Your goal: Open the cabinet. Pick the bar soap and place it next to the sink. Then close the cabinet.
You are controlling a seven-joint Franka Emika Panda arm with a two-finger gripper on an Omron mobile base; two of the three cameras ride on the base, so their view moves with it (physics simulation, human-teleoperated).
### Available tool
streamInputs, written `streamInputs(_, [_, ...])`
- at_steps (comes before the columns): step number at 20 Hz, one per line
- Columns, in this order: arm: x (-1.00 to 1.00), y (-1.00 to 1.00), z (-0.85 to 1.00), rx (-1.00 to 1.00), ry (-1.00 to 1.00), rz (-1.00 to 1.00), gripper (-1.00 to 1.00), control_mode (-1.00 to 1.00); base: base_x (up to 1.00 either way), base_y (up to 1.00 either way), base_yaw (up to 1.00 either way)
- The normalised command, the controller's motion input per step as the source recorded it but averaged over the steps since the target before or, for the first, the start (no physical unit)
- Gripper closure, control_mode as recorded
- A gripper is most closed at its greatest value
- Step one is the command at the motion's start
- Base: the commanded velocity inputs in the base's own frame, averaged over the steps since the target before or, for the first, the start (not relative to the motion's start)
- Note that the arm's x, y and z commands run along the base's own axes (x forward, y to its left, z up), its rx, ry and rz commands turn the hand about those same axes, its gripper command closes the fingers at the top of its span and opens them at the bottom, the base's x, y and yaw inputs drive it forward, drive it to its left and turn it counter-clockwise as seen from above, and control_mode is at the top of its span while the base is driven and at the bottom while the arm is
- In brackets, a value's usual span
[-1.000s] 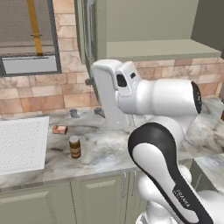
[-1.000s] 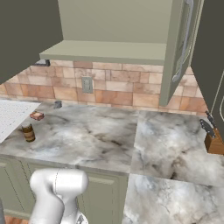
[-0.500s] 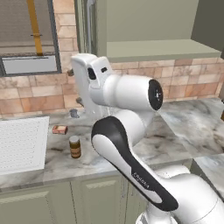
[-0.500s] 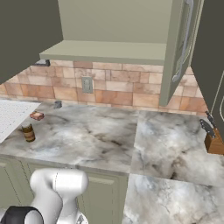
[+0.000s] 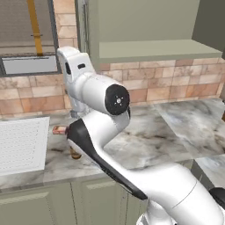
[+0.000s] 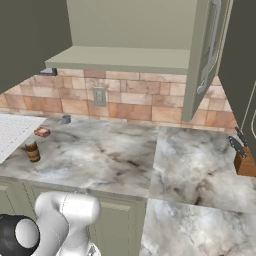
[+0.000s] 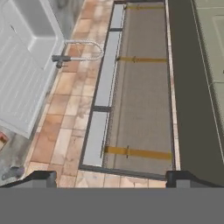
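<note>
Bar soap (image 6: 42, 132) sits on the counter (image 6: 115, 155) just beside the sink (image 5: 22, 143); cabinet (image 6: 130, 30) above still open. My claw (image 7: 111, 177) spread wide, holding nothing. Risk: swinging toward the door (image 6: 200, 60), I clip the brown jar (image 6: 32, 150) nr the sink.

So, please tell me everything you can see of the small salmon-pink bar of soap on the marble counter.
The small salmon-pink rectangular bar soap lies flat on the grey-veined marble counter, with paler ends and a matte look. It sits just beside the white gridded sink, near the brick wall, a little behind the brown jar with a pale grey lid and apart from it. Nothing grips it.
</note>
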Motion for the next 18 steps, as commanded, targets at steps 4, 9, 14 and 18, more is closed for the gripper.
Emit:
streamInputs(4, [0.12, 0.22, 0.18, 0.06, 0.00, -0.21, -1.00, -1.00, 0.00, 0.00, 0.00])
streamInputs(9, [-0.02, -0.03, 0.19, 0.05, 0.01, -0.23, -1.00, -1.00, 0.00, 0.00, 0.00])
streamInputs(14, [-0.01, -0.29, 0.08, 0.01, -0.02, -0.20, -1.00, -1.00, 0.00, 0.00, 0.00])
streamInputs(18, [0.01, -0.38, 0.00, 0.00, -0.05, -0.27, -1.00, -1.00, 0.00, 0.00, 0.00])
